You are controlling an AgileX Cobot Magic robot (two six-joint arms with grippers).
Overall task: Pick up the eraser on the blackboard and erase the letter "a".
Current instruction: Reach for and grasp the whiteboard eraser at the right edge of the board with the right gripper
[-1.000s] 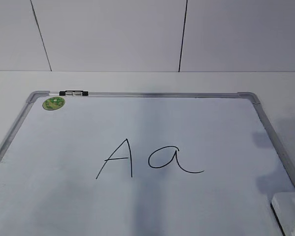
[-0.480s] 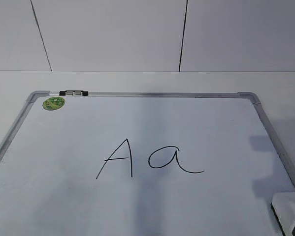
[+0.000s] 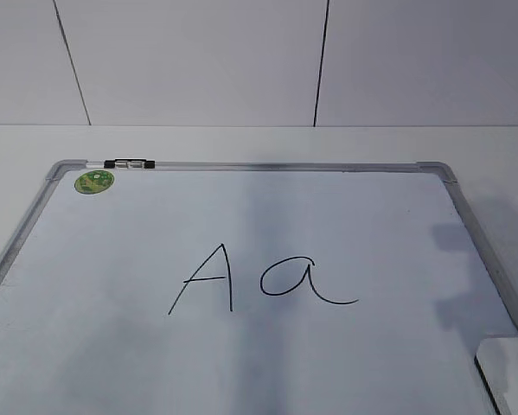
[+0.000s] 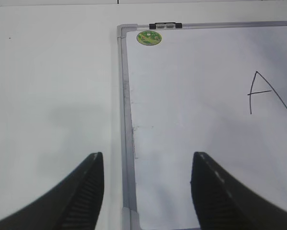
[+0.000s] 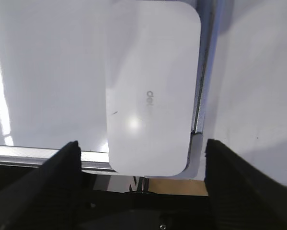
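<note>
Right wrist view: one eraser (image 5: 150, 91) lies in the blackboard's (image 3: 345, 216) near-right corner, right gripper (image 5: 141, 182) spread above it; left gripper (image 4: 148, 191) spread; one "a" (image 3: 306, 281) mid-board.

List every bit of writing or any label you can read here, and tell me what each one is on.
"A": capital letter drawn in black marker on the blackboard.
"a": the letter "a", cursive, right of it.
Grey lettering on the eraser: seems to start "de", too blurred to read.
Round green sticker: print too small to read.
</note>
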